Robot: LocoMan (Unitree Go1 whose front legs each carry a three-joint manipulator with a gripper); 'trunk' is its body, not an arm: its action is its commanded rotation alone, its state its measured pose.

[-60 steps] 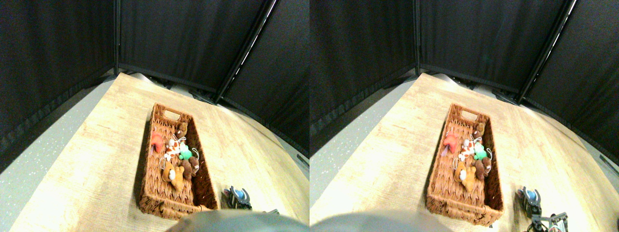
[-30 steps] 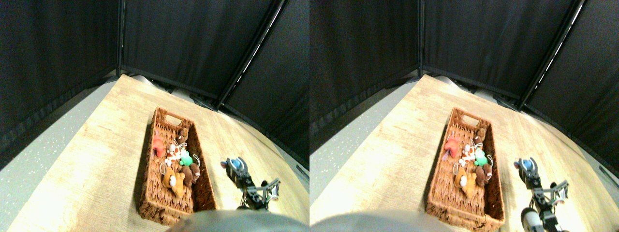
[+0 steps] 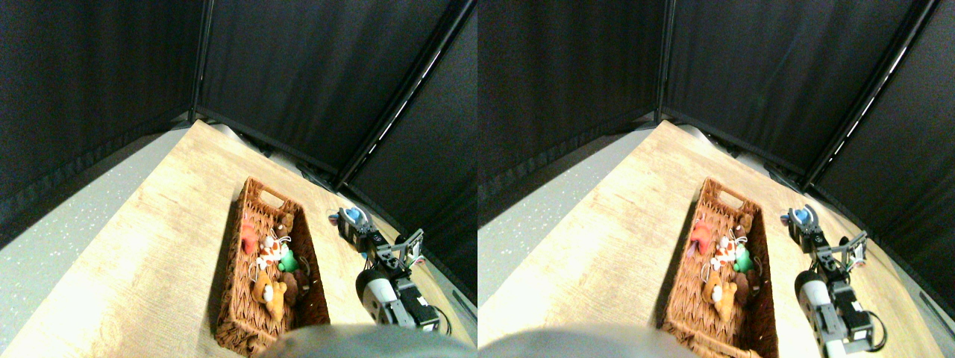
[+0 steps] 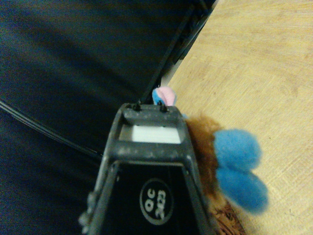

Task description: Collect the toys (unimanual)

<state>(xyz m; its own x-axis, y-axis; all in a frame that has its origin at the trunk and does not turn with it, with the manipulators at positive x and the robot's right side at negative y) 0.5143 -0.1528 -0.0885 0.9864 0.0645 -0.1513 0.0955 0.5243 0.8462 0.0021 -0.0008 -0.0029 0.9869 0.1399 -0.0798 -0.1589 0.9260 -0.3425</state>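
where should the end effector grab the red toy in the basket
Probably best: grip the red toy across its plush body, coming straight down. It lies by the left wall of the basket, and the walls block a sideways approach. The end effector holds a blue toy.

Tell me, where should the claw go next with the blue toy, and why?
Probably sideways, over the basket, before letting go. The claw holds the blue toy raised above the wooden table, off to the right of the basket, where the other toys already lie. Dropping it here would likely land it on the table, not with the rest.
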